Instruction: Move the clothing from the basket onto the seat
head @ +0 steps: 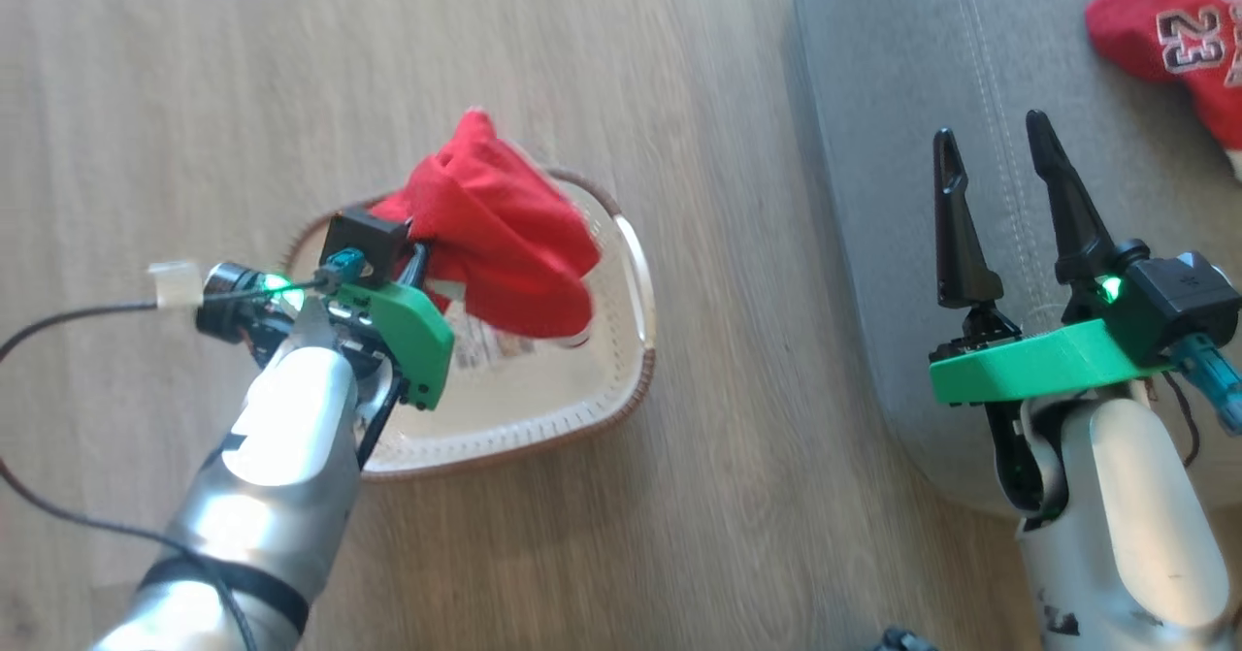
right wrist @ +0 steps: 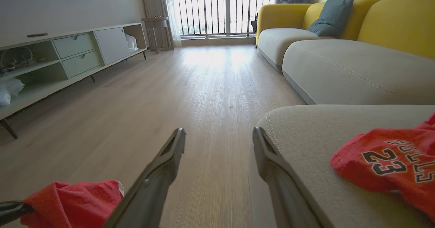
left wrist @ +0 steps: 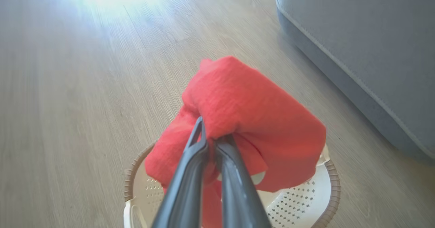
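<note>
1. Left jaws: clenched on a bunched bright red fabric garment (left wrist: 251, 119). The dark fingers (left wrist: 190, 180) are nearly touching and pinch a fold mid-wad.
2. The garment hangs over the small oval cream plastic basket with a brown braided rim (head: 636, 360), which sits on the pale wood-plank floor (head: 194, 98). Its lower folds droop toward the bowl; can't tell if they're clear of the rim.
3. Step in hand, my read: carry to the seat. Lift until the trailing cloth clears the rim, or it may snag and drag the light basket along.
4. There's a strip of bare floor between the basket and the large grey upholstered seat cushion with pale stitched seams (head: 873, 146). Swing right, high enough to pass over the cushion's rounded edge.
5. Right jaws: released and empty, hovering over the seat's near edge. They're roughly in the path, so route around them.
6. A red jersey printed 23 (head: 1179, 35) already lies on the seat, far right. Put this one down beside it, well in from the edge, and let go only once the cloth rests on the cushion.
</note>
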{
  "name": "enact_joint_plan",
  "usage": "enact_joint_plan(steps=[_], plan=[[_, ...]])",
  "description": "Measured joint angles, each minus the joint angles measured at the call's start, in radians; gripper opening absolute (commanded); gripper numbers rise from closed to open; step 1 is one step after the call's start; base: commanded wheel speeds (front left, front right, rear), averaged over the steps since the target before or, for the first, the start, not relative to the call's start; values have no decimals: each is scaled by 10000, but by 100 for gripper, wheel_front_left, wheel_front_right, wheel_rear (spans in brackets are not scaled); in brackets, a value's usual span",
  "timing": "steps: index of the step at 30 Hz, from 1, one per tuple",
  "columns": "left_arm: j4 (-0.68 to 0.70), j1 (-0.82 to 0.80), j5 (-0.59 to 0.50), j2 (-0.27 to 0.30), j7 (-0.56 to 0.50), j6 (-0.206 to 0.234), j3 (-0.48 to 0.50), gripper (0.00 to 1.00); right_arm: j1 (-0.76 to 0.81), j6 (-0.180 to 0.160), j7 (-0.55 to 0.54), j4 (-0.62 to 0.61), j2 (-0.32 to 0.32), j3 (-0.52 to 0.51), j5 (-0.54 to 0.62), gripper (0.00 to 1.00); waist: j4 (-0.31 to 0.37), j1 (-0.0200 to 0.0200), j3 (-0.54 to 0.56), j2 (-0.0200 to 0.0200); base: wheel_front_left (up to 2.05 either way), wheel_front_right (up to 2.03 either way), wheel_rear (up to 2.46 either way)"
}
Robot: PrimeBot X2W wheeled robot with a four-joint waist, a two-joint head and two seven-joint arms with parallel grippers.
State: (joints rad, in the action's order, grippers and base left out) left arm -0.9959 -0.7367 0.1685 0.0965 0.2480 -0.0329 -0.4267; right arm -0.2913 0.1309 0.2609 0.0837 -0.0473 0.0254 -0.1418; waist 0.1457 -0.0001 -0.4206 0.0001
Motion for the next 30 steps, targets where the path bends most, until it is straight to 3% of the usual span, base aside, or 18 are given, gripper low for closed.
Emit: enact_joint_plan(steps=[12,30], plan=[[3866,1923,-299,31,10,94,848,0,799,0,-2,359,-2,153,-2,100,-660,0,1823,0,0,0,0],[8631,3536,-449,-416,13,171,2522,0,1841,0,-2,435,-125,435,-180,100,-746,0,3846,0,0,0,0]])
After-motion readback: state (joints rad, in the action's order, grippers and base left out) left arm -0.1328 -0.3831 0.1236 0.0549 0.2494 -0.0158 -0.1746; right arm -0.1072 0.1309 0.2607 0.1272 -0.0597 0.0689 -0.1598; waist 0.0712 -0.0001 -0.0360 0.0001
